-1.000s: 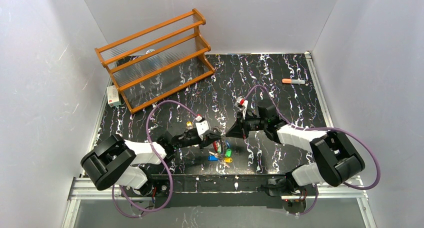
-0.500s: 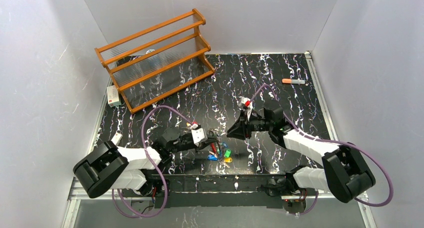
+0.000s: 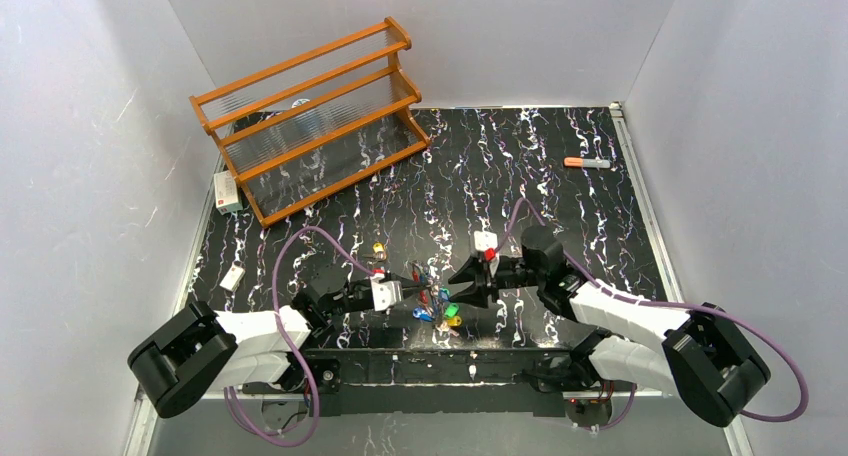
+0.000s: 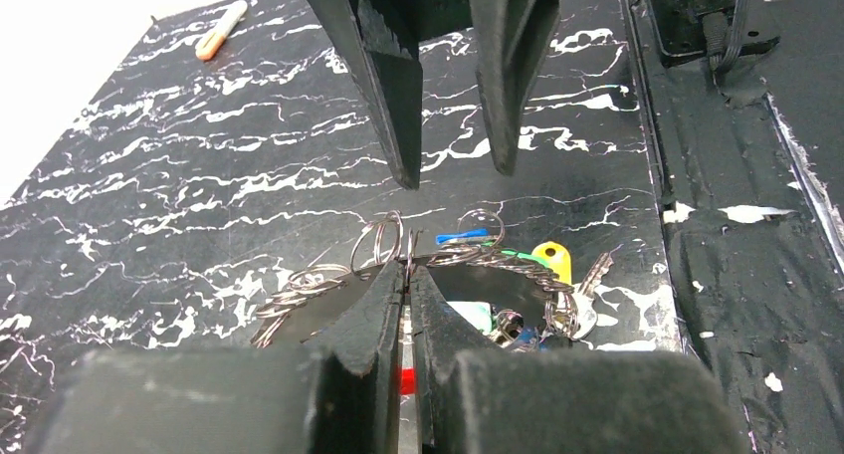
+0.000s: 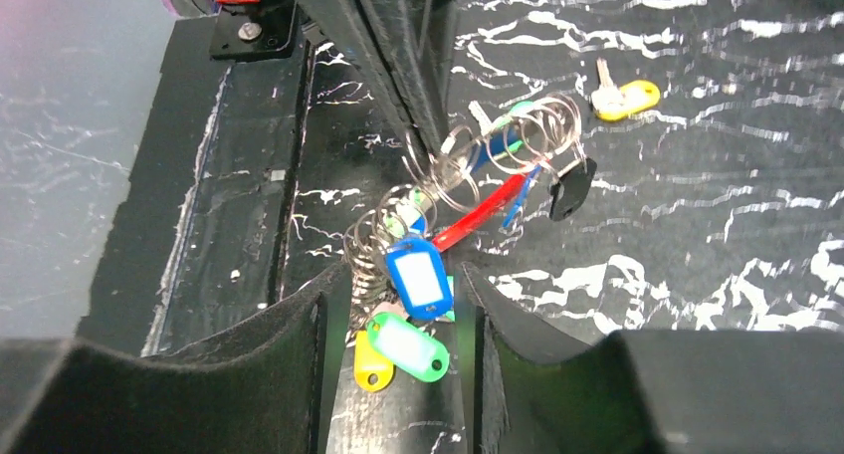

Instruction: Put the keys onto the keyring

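Left gripper (image 4: 408, 271) pinching keyring (image 4: 498, 261) — plain in its wrist view, right gripper (image 5: 400, 285) spread

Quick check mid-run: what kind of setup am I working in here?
Likely a lab robot test cell: plain white walls box in a black marbled table, with staged props such as a wooden rack and a marker.

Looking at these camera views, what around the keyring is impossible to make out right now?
- Top view: the keyring and its keys are too small and crowded between the left tool and right tool to count.
- Left wrist view: the keyring's near part hides behind the left tool's own fingers.
- Right wrist view: a yellow tag is half covered by the green tag.
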You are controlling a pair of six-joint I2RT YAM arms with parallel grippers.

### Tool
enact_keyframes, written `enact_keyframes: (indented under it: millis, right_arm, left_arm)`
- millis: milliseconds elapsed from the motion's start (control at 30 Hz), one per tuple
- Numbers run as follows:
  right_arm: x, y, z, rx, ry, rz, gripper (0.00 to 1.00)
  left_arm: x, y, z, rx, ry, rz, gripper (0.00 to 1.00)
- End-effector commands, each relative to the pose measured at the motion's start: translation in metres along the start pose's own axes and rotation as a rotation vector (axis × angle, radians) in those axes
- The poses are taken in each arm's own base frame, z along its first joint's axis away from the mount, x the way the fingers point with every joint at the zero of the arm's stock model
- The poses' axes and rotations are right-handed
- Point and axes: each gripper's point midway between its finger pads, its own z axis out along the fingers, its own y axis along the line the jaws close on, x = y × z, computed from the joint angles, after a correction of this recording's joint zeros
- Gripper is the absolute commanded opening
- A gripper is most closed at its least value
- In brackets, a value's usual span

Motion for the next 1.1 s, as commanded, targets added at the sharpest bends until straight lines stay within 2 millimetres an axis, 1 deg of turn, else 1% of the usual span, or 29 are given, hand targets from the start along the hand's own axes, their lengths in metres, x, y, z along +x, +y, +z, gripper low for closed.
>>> enact_keyframes:
  millis: [0,200,333,467,733,933,1067]
  right_arm:
    - [-0.019,-0.009,0.009,0.066,-0.052,-0.287,0.51]
    - [-0.028,-0.027,0.010,0.174,-0.080,-0.370,0.50]
    - [-0.030,-0.032,0.012,0.193,-0.085,-0.407,0.50]
    - [-0.027,-0.030,0.018,0.152,-0.082,-0.415,0.48]
    - [-0.035,-0.017,0.024,0.079,-0.119,-0.467,0.40]
    - [-0.035,-0.015,0.027,0.066,-0.118,-0.469,0.27]
    - [-0.038,-0.013,0.027,0.052,-0.126,-0.478,0.22]
  left_arm:
    - [-0.025,0.002,-0.001,0.007,-0.089,0.100,0.00]
    - [-0.029,-0.002,-0.002,0.029,-0.105,0.099,0.00]
    - [-0.032,-0.002,-0.002,0.032,-0.113,0.096,0.00]
    - [-0.033,-0.001,-0.001,0.031,-0.117,0.092,0.00]
    - [-0.036,-0.001,0.000,0.031,-0.122,0.082,0.00]
    - [-0.038,0.000,0.000,0.029,-0.128,0.072,0.00]
    - [-0.038,0.001,0.000,0.018,-0.127,0.060,0.00]
